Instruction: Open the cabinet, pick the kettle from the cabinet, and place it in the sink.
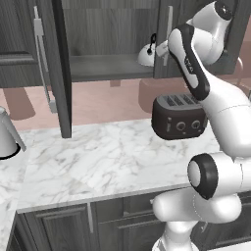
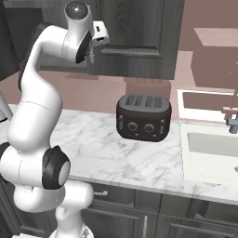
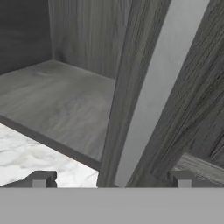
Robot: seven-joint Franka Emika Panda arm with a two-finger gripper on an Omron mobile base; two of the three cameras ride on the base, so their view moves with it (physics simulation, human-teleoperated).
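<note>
Two dark finger tips [image 3: 40, 179] of the gripper [image 3: 111, 180] are seen spread wide, straddling one silver bar handle [image 3: 151, 94] of the grained dark-grey cabinet [image 1: 100, 29], nothing pinched. One door [image 1: 61, 68] is swung open at left; one domed silver kettle [image 1: 146, 55] is set on its shelf, above one rounded black four-slot toaster [image 1: 177, 116] on veined white marble [image 1: 98, 162]. One off-white rectangular sink [image 2: 209, 153] is sunk at far right.

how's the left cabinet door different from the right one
The left cabinet door is swung out toward the counter, nearly edge-on in the left base view; the right cabinet door stands far less open. The open gripper is up at the right door's handle, while the left door's handle has nothing near it. Both are dark grey wood-grain with long silver bar handles.
</note>
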